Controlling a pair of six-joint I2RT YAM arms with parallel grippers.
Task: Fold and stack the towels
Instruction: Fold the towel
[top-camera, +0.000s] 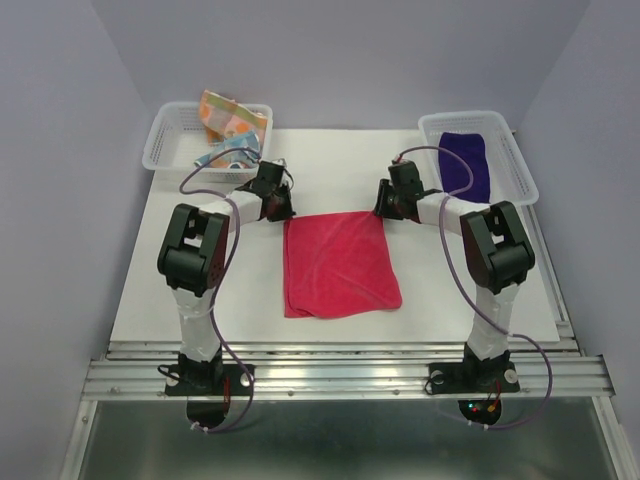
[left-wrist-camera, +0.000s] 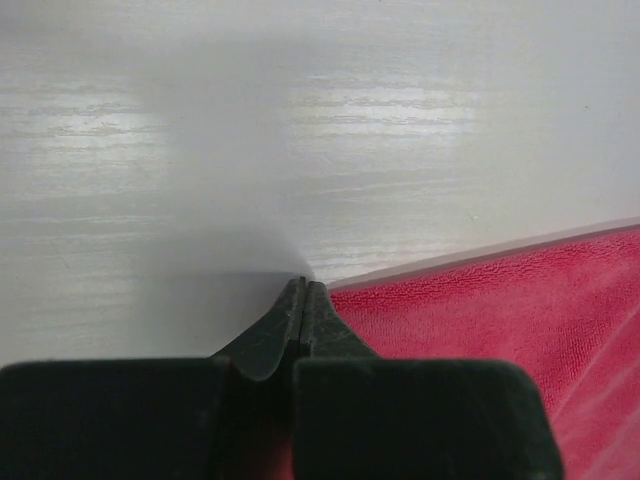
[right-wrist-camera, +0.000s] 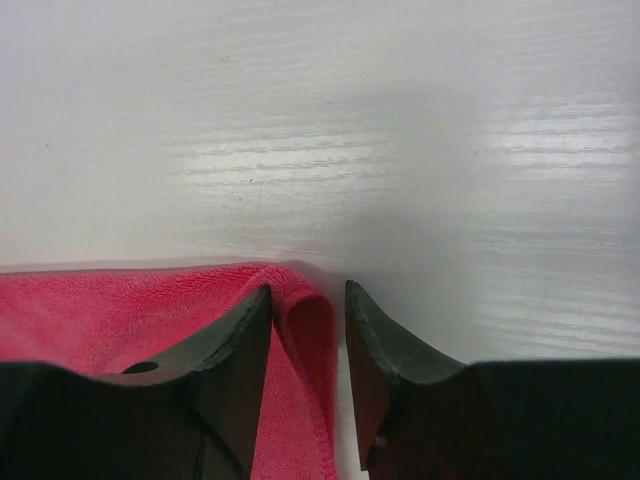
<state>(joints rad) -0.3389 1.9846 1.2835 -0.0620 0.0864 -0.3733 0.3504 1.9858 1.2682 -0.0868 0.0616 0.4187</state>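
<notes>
Left gripper (left-wrist-camera: 303, 285) low, jaws pressed together; right gripper (right-wrist-camera: 308, 290) likewise low, jaws slightly apart.

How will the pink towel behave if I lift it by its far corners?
Likely floppy: the pink towel already curls into a soft fold inside the open right pincer, so its middle should sag. Probably light, since it looks thin and lies flat. Its fuzzy pile looks grippy, so slipping seems unlikely, though it may drag across the table.
</notes>
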